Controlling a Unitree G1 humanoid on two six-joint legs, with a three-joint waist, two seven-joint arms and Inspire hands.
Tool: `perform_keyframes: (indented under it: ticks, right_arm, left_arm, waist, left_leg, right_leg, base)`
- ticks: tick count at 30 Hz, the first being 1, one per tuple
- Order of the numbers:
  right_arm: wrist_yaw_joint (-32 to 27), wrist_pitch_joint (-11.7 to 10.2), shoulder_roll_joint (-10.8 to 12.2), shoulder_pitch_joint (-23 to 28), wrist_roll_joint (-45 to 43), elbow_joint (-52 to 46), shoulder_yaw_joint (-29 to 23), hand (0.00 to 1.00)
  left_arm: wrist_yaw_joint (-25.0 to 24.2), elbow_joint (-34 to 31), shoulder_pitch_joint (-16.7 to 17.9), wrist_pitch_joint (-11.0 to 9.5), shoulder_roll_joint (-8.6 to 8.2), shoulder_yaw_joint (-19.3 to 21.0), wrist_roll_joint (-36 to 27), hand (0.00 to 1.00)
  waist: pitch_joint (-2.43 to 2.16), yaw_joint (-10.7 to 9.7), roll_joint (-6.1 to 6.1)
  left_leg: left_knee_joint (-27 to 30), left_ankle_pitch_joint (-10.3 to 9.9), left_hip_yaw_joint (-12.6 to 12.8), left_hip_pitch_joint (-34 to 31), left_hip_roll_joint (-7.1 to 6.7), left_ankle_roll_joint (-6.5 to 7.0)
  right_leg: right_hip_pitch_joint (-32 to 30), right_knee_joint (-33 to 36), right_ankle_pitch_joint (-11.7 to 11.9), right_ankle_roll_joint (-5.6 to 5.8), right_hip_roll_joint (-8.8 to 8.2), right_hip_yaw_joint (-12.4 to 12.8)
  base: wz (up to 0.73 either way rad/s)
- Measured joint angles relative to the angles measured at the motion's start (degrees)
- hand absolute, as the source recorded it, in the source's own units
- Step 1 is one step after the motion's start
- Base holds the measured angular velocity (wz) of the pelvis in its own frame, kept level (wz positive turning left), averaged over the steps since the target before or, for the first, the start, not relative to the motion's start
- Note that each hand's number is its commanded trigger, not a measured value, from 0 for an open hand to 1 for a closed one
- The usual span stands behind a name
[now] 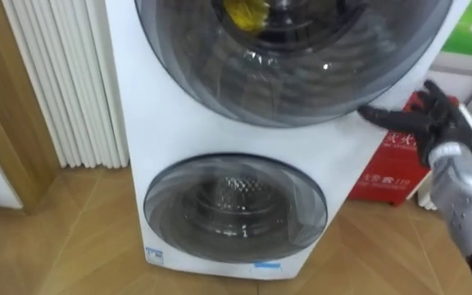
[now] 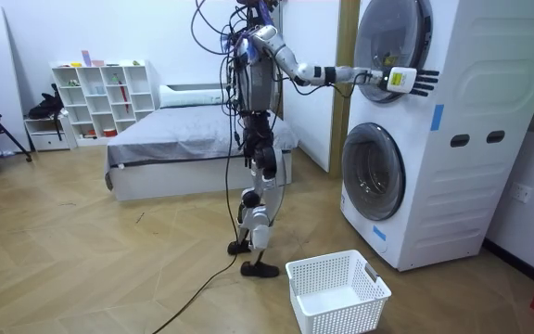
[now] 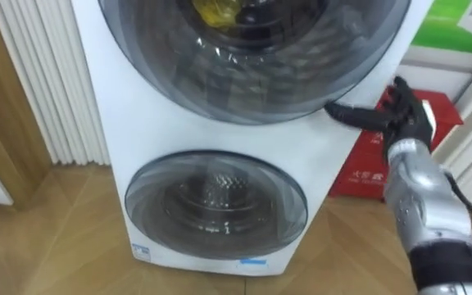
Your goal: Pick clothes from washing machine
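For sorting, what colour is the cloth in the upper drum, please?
Yellow cloth; left eye view.

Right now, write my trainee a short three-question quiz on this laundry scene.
1. True or false: the white basket on the floor already holds clothes.
2. Behind the upper door, the item is: A yellow, B blue, C green.
3. Fill in: the right hand, fingers straight, is at that door's ____ edge.
Key: 1 false; 2 A; 3 right.
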Motion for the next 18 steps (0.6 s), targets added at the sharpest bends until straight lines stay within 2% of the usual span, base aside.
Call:
perform_keyframes:
  ticks: [4,7,10,15,16,17,18]
  right_arm:
    - [0.20,0.05,-1.19,-0.65,-0.19,-0.01,0.08,0.00]
    - [0.80,0.05,-2.39,-2.98,-1.75,-0.01,0.28,0.00]
    - [1.31,0.73,-3.14,-3.99,-2.80,-0.01,0.28,0.00]
    - [1.48,0.77,-3.29,-4.18,-3.21,-0.03,0.35,0.00]
    - [1.45,0.77,-3.38,-4.19,-3.20,-0.03,0.91,0.00]
    - [1.11,0.85,-3.37,-4.19,-3.19,-0.02,1.96,0.00]
    - [0.92,0.99,-3.38,-4.14,-3.21,0.00,1.99,0.00]
  left_arm:
    - [-0.55,-1.74,0.38,0.55,-0.03,0.38,1.28,0.00]
    - [-0.54,-2.56,0.28,0.55,-0.04,1.06,1.63,0.00]
    - [-0.54,-2.58,0.25,0.79,-0.07,1.20,2.42,0.00]
    - [-0.56,-2.53,0.28,1.79,-0.04,1.18,3.00,0.00]
    - [-0.61,-2.35,0.41,1.86,-0.02,1.14,3.00,0.00]
    - [-0.79,-1.61,0.33,1.90,0.11,1.08,2.98,0.00]
    - [-0.94,-1.30,0.14,1.83,0.11,0.97,3.03,0.00]
  waist:
    - [-0.05,-0.17,-0.02]
    - [-0.05,-0.11,-0.01]
    - [-0.12,-0.13,0.00]
    - [-0.21,-0.10,0.04]
    - [-0.24,0.03,-0.02]
    - [-0.07,0.03,-0.85]
    - [0.03,0.02,-1.44]
  left_leg:
    - [0.05,0.00,0.00,0.12,-0.30,0.00]
    - [0.00,0.00,0.00,0.07,-0.45,0.00]
    - [0.01,0.00,-0.06,0.02,-0.59,0.00]
    - [0.60,0.00,0.04,-0.06,-0.84,0.01]
    - [1.54,0.00,0.21,-0.21,-0.99,0.01]
    - [6.67,-0.29,0.47,-2.58,-1.67,-0.34]
    - [9.46,-1.10,0.66,-4.76,-2.14,-0.69]
  right_leg:
    - [0.06,0.03,0.00,0.00,-0.25,0.02]
    - [-0.12,0.03,0.00,0.00,-0.32,0.06]
    - [-0.08,0.04,0.00,0.00,-0.44,0.07]
    - [-0.02,0.04,0.00,0.00,-0.68,0.38]
    - [0.22,0.04,0.01,-0.02,-0.94,1.08]
    - [0.74,-0.02,0.10,-0.07,-2.14,3.79]
    - [0.88,-0.05,0.09,-0.05,-3.05,6.53]
  base:
    - [-0.07]
    - [-0.08]
    - [-0.04]
    - [-0.05]
    - [-0.05]
    - [0.00]
    - [0.27]
